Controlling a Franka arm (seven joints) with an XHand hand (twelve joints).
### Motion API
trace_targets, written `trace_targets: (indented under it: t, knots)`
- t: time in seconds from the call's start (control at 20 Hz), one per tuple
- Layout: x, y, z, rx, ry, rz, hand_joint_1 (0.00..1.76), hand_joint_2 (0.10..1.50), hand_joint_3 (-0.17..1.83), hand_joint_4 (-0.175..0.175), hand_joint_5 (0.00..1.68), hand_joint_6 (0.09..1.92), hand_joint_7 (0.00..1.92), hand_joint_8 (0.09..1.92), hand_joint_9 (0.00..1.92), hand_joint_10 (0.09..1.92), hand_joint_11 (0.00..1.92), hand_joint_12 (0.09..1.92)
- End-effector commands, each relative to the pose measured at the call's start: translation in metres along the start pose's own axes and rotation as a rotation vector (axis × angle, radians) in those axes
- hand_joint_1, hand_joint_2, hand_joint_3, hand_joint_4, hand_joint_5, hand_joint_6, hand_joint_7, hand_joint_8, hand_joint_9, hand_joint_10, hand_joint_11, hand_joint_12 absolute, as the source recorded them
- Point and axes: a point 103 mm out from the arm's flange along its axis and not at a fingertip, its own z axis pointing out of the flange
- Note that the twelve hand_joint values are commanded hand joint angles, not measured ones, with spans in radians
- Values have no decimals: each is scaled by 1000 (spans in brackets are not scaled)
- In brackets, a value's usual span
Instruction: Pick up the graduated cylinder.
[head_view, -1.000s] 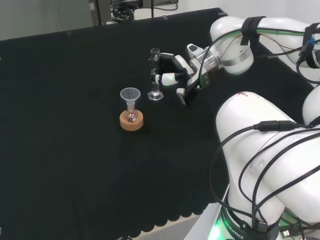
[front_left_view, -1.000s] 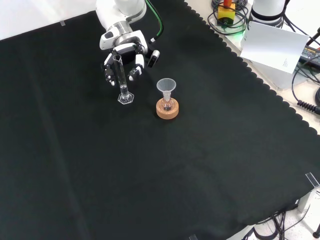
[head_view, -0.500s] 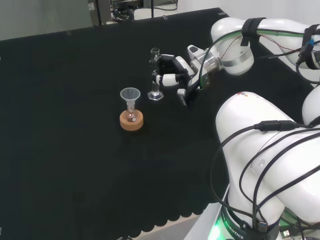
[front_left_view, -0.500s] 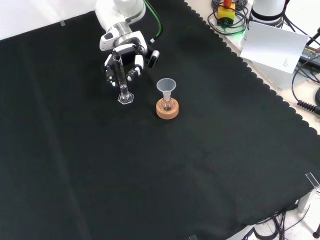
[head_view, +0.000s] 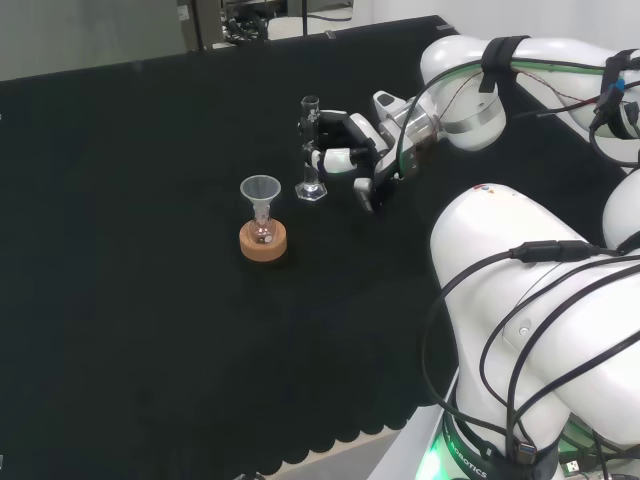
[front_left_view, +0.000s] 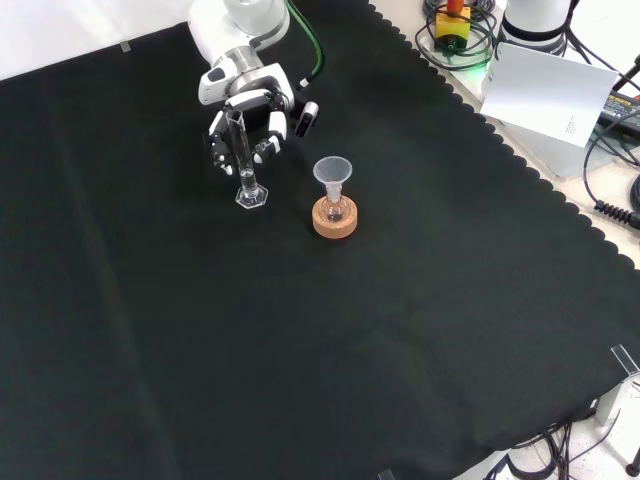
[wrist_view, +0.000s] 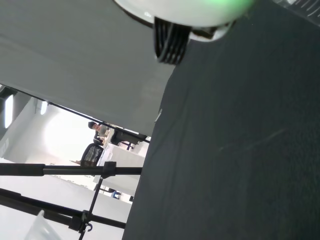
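Observation:
The graduated cylinder (head_view: 310, 150) is a slim clear tube with a hexagonal foot, standing upright on the black cloth. In the front view the cylinder (front_left_view: 241, 160) stands just in front of the hand (front_left_view: 248, 108). In the head view the hand (head_view: 348, 152) is close to the cylinder's right, at mid height. Its fingers (front_left_view: 266, 146) are spread and slightly bent to either side of the tube, with a small gap showing on each side. The foot rests on the cloth. A blurred white part of the hand (wrist_view: 190, 10) shows in the wrist view.
A clear funnel (head_view: 261, 189) sits in a small flask on a cork ring (head_view: 263, 243), left of and nearer than the cylinder in the head view. In the front view the cork ring (front_left_view: 334, 221) lies right of the cylinder. The arm's white links (head_view: 530, 300) fill the head view's right.
The hand has stayed close to the cylinder, its fingers about the tube as before. The cylinder and the funnel have not moved.

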Motion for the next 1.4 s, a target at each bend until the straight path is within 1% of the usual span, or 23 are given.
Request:
trace_targets:
  t: [0.05, 0.35, 0.4, 0.45, 0.5, 0.6, 0.7, 0.75, 0.8, 0.85, 0.9, 0.95, 1.05, 1.15, 1.25, 1.4]
  knots:
    - [-2, 0, 1, 1, 0, 2, 1226, 675, 760, 1, 756, 761, 723, 596, 993, 357, 792, 1078]
    - [-3, 3, 1, 14, 6, 9, 1224, 708, 732, 7, 784, 745, 739, 598, 1008, 352, 806, 1070]
    - [-3, 3, 1, 12, 7, 11, 1224, 710, 730, 7, 786, 744, 739, 598, 1009, 351, 808, 1069]
    - [-3, 5, 6, -10, -20, 20, 1224, 712, 729, 7, 786, 743, 740, 598, 1009, 350, 811, 1069]
    - [-3, 6, 7, -13, -26, 21, 1226, 715, 729, 6, 787, 742, 741, 599, 1009, 350, 814, 1069]
    - [-3, 5, 8, -19, -17, 21, 1228, 722, 724, 4, 790, 739, 746, 601, 1012, 347, 829, 1059]
    - [-3, 5, 7, -24, -18, 24, 1228, 738, 711, 11, 843, 711, 786, 607, 1046, 340, 890, 1021]
    - [-3, 5, 6, -34, -25, 29, 1199, 816, 568, -35, 908, 806, 842, 611, 1087, 336, 951, 993]
    - [-3, 5, 6, -40, -29, 34, 1216, 924, 363, -93, 941, 890, 906, 748, 1138, 332, 1010, 963]
    - [-2, 5, 4, -43, -38, 33, 1237, 1001, 204, -132, 969, 925, 960, 842, 1194, 324, 1066, 932]
    - [1, 6, 5, -40, -74, 32, 1253, 1041, 106, -154, 999, 920, 1007, 874, 1254, 294, 1113, 893]
    - [3, 7, 5, -43, -91, 27, 1264, 1058, 51, -166, 1025, 900, 1044, 872, 1303, 262, 1146, 861]
    - [12, 9, -2, -46, -113, 5, 1351, 1045, 10, -174, 1071, 834, 1006, 930, 1314, 419, 1178, 818]
    - [21, 11, -8, -48, -137, -12, 1385, 1037, 3, -175, 1085, 811, 984, 959, 1306, 500, 1184, 803]
    - [28, 12, -16, -47, -143, -23, 1394, 1035, 1, -175, 1089, 805, 980, 964, 1302, 524, 1184, 800]
    - [39, 13, -25, -28, -162, -33, 1397, 1033, 0, -175, 1092, 801, 982, 959, 1301, 533, 1186, 800]
